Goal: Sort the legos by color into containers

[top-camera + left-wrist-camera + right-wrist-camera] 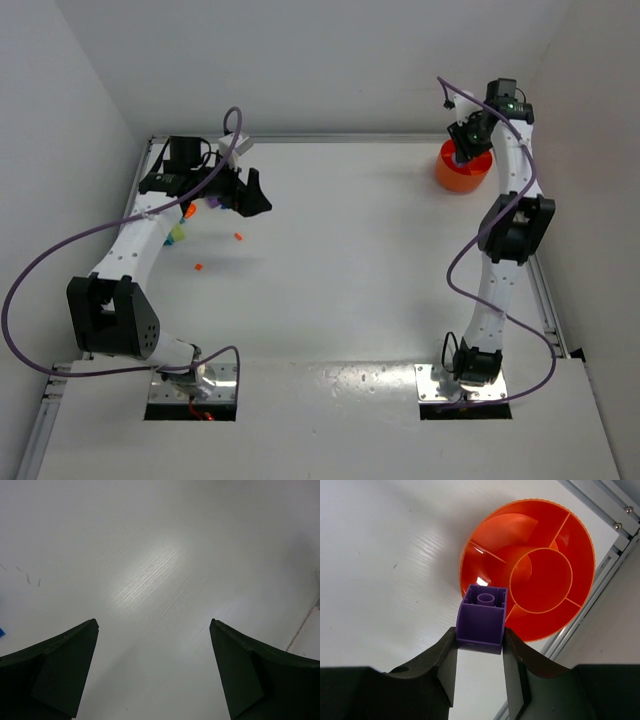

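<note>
- My right gripper (480,636) pinches a purple brick (481,619) by its flat sides, at the orange bowl (575,540) — probably light, rigid and slick.
- My left gripper (154,623) is spread wide and holds nothing.

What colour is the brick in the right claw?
The brick is purple, seen best in the right wrist view.

You see a smooth, satin purple plastic brick (481,622) between the matt black fingers (442,665) of your right pincer (480,636). Just beyond it, the orange bowl (490,535) is glossy plastic. The white table (385,555) beneath is finely ribbed and faintly shiny.
</note>
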